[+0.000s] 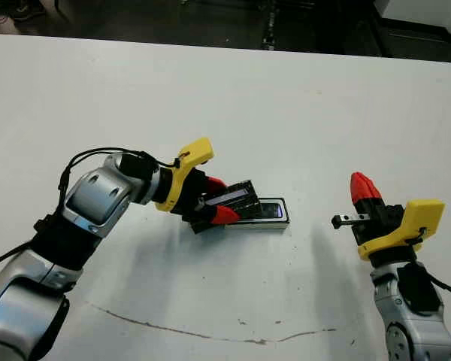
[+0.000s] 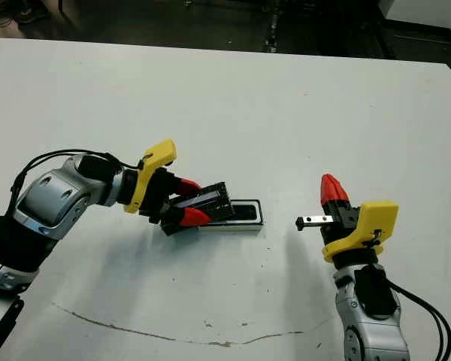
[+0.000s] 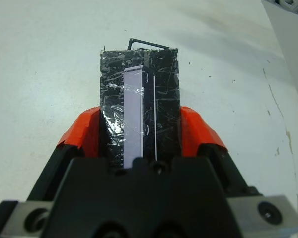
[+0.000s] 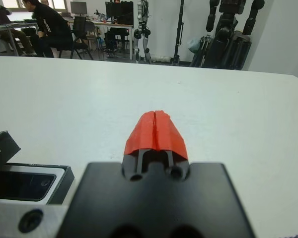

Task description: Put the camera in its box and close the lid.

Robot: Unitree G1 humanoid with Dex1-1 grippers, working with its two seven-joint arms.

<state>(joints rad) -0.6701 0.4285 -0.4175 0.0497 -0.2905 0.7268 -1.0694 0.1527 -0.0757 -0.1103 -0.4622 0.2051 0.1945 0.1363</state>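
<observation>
My left gripper (image 1: 222, 199) is shut on the lid (image 1: 237, 197), a black cover in crinkly wrap with a pale stripe (image 3: 134, 114). The lid is held tilted over the left end of the box (image 1: 276, 224). This shallow dark-rimmed tray lies on the white table near its middle. The camera (image 1: 271, 210) lies inside the box with its glossy bluish face showing. My right gripper (image 1: 364, 186) is shut and holds nothing, standing to the right of the box and apart from it. In the right wrist view the box (image 4: 64, 181) and the camera (image 4: 20, 184) show beside the shut red fingers (image 4: 156, 131).
A thin brown mark (image 1: 210, 331) runs across the table near its front edge. Dark floor lies beyond the far edge (image 1: 210, 45). In the right wrist view a seated person (image 4: 47, 25) and equipment stands (image 4: 228, 25) are beyond the table.
</observation>
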